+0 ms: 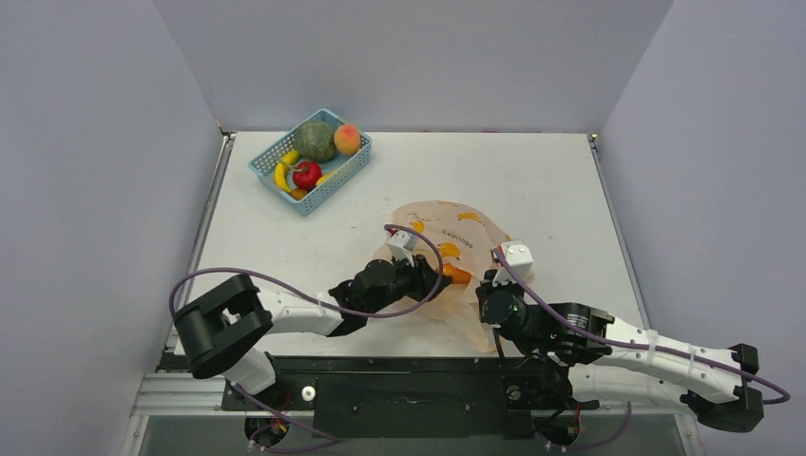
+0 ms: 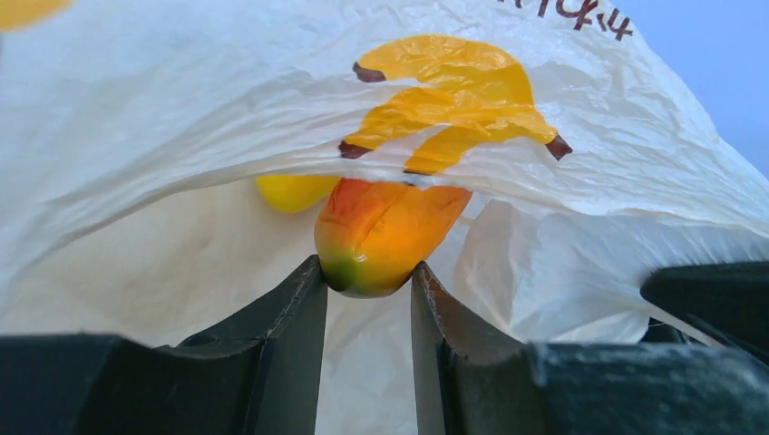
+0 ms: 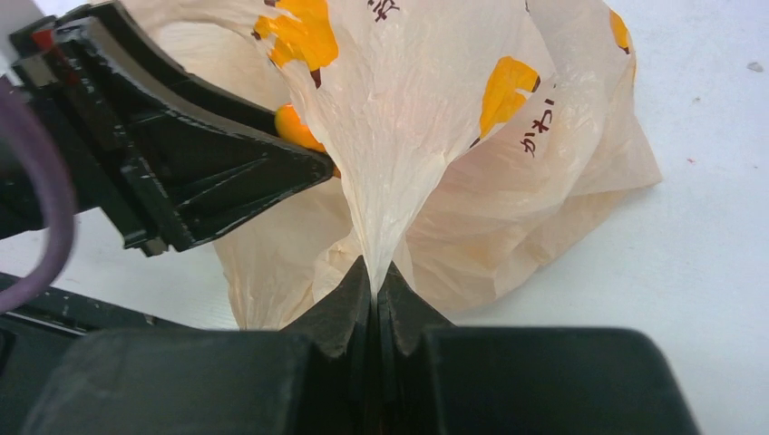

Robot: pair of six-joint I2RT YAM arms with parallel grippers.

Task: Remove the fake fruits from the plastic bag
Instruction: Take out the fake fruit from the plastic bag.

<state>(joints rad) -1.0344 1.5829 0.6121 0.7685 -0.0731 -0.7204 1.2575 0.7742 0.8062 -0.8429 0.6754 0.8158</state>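
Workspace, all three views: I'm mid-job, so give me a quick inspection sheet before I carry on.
Surface: white tabletop, no spills seen.
Job's things: plastic bag crumpled near the centre; orange-red fruit at its mouth, under the upper film; yellow fruit behind it inside.
Clutter: blue basket at the far left, holding a green ball, a red apple and a banana among other fruit.
Hands: left hand closed on the orange-red fruit; right hand shut on a pinch of bag film.
Cables: purple cables run along both arms, one arching over the left wrist by the bag; no snag seen.
Surroundings: plain grey walls on three sides; nothing else seen.
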